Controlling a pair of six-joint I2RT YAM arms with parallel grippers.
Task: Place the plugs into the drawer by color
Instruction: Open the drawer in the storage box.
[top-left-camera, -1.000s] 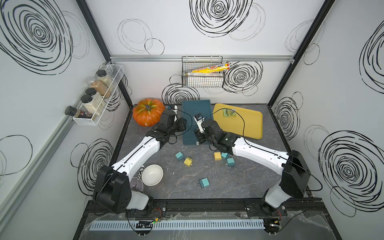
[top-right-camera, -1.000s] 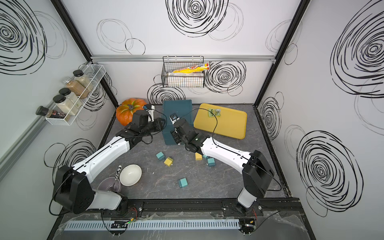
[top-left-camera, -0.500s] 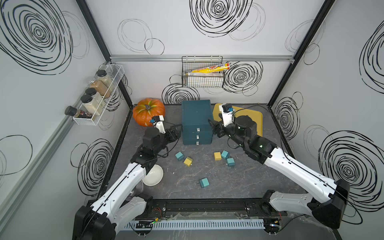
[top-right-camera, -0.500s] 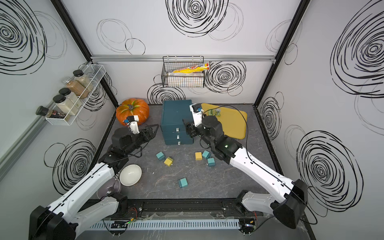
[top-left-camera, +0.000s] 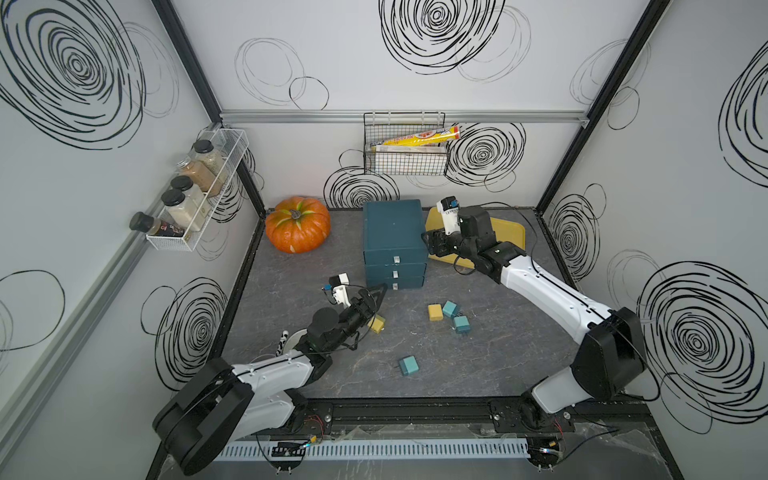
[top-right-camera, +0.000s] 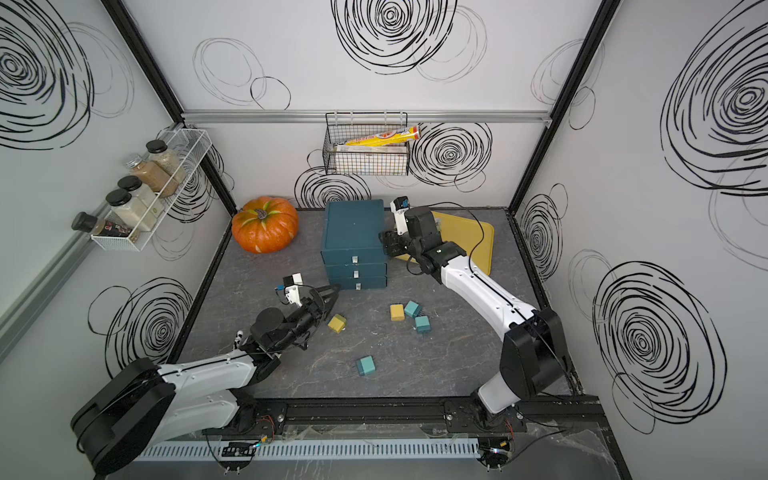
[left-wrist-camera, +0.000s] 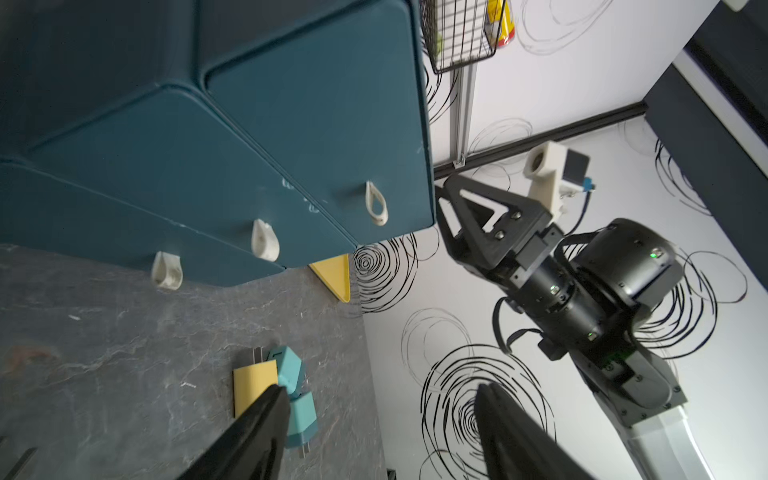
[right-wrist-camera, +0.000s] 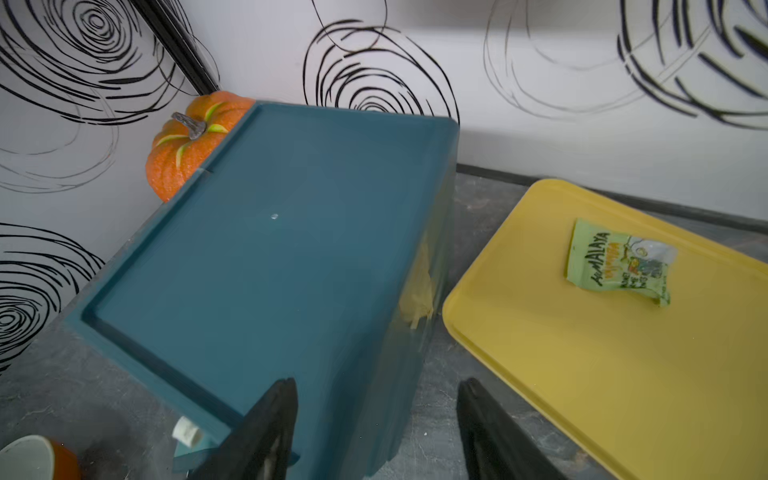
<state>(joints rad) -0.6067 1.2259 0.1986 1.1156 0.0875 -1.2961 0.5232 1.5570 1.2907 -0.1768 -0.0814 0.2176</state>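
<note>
Drawer cabinet: 1 dark teal unit with 3 stacked drawers and 3 pale pull tabs, 1 per front. It stands at the back centre of the table, between 1 orange pumpkin and 1 flat yellow tray. 1 green sachet lies on the tray.

Plugs in both top views: 5 in all, 2 yellow and 3 teal, every one on the table in front of the cabinet.
- Yellow plug 1: just beside the left gripper's fingers, partly covered by them.
- Yellow plug 2: touching or nearly touching teal plug 1, with teal plug 2 just beside that pair.
- Teal plug 3: alone, nearest the front rail.

Left gripper: well above the table, tips near the cabinet's front left corner. Jaws are wide apart with nothing between them.

Right gripper: at the cabinet's upper right edge, on the tray side. Jaws are parted and hold nothing. 1 finger overlaps the cabinet top in the wrist view; cannot tell whether it touches.

Back wall: 1 wire basket.
</note>
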